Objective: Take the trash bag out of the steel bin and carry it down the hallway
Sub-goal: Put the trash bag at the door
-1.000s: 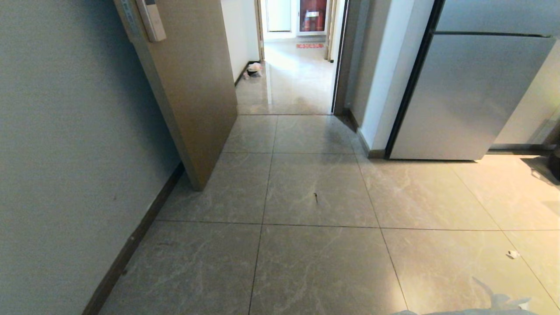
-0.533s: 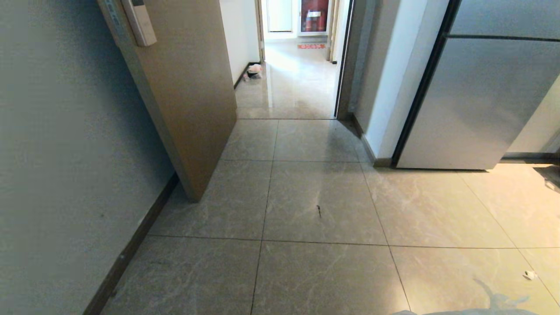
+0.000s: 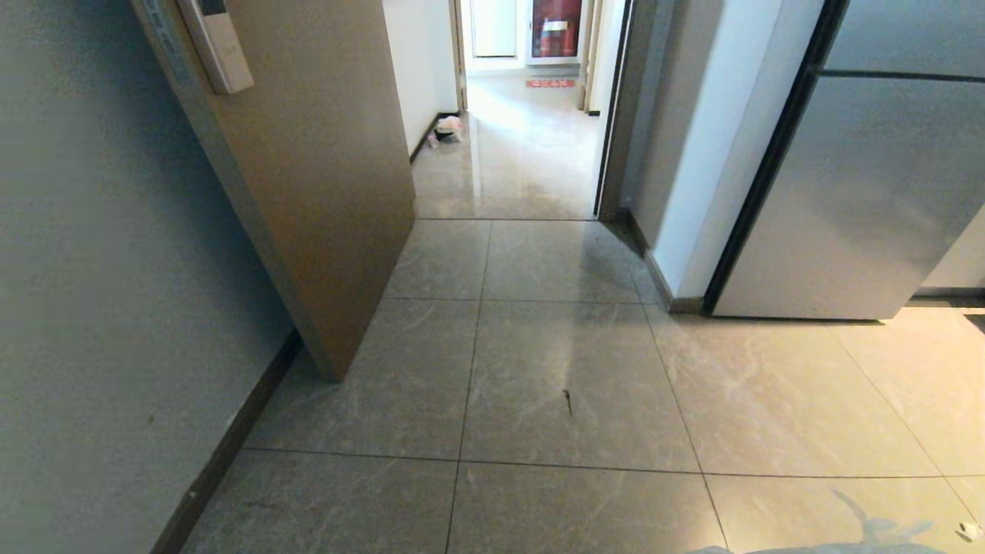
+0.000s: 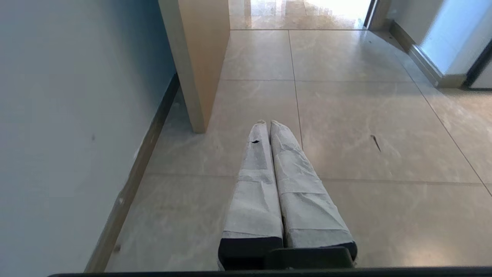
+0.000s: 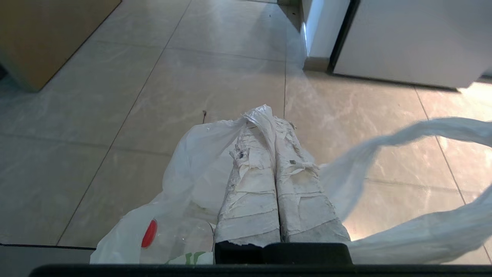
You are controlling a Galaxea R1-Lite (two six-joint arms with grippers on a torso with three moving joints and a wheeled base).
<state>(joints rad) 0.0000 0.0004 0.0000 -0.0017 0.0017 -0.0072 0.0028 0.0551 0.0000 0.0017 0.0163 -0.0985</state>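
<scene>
The trash bag (image 5: 192, 165), thin white plastic with a red cap showing through, hangs from my right gripper (image 5: 275, 115), which is shut on a pinch of its top edge. One loop handle (image 5: 403, 138) trails loose beside the taped fingers. My left gripper (image 4: 268, 122) is shut with nothing in it and hangs over the floor tiles near the door's edge. Through the doorway ahead lies the hallway (image 3: 523, 154), glossy and bright. The steel bin is out of view.
An open wooden door (image 3: 323, 192) stands on the left against a grey wall (image 3: 92, 269). A tall grey appliance (image 3: 869, 200) and a wall corner (image 3: 677, 231) flank the right. Far down the passage a pinkish bag (image 3: 446, 129) lies by the wall. A paper scrap (image 3: 968, 529) lies on the floor.
The whole head view has shifted: door, doorway and appliance loom larger and the floor mark has slid down the picture, so the camera has moved forward.
</scene>
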